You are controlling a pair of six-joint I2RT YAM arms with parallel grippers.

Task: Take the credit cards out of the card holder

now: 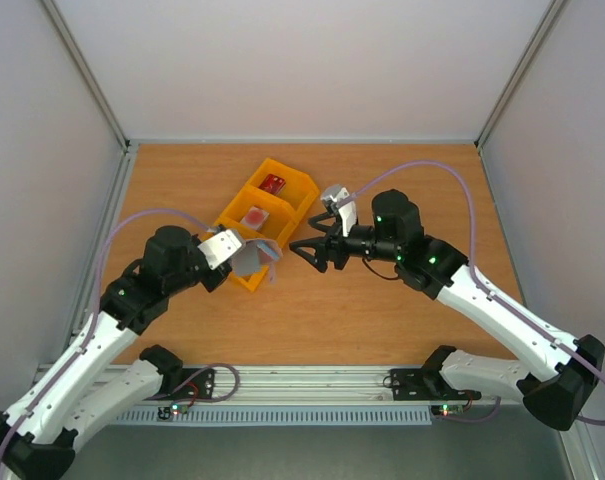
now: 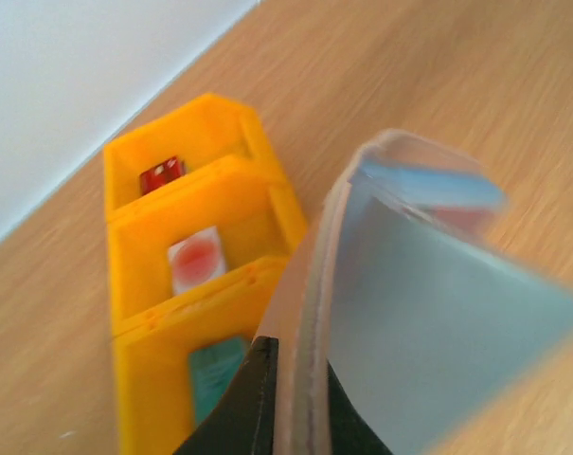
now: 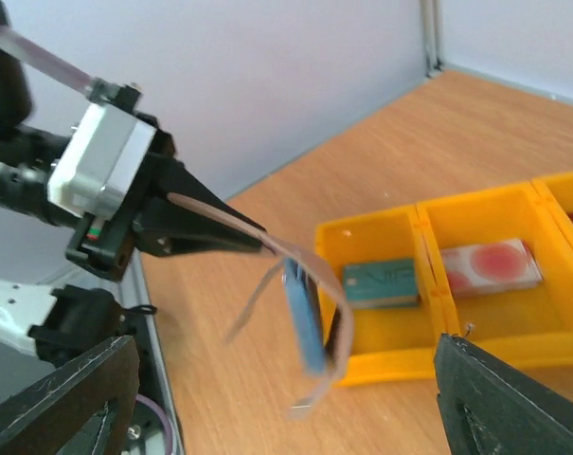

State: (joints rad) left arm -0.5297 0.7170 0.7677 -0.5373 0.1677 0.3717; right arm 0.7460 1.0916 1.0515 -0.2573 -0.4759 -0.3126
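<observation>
While the left gripper [image 3: 253,237] clamps one edge of the card holder [image 2: 438,332] above the bench [image 1: 382,320], the right gripper [image 1: 304,252] hangs wide open just beside it.
Teal card [image 3: 381,282], whitish-pink card [image 3: 490,265] and dark red card [image 2: 161,176] each lie in one yellow tray [image 3: 390,365] compartment.

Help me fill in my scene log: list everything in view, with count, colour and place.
tray: one, yellow, three compartments, on the table left of centre
dark red card: one, in the tray's far compartment
whitish-pink card: one, red blotch, middle compartment
teal card: one, near compartment
card holder: one, taupe outside, blue-grey inside, hanging open by the tray's near end
table: one, wood-brown
left end effector: one, black, shut on the card holder's edge
right end effector: one, black, open and empty, just right of the tray
</observation>
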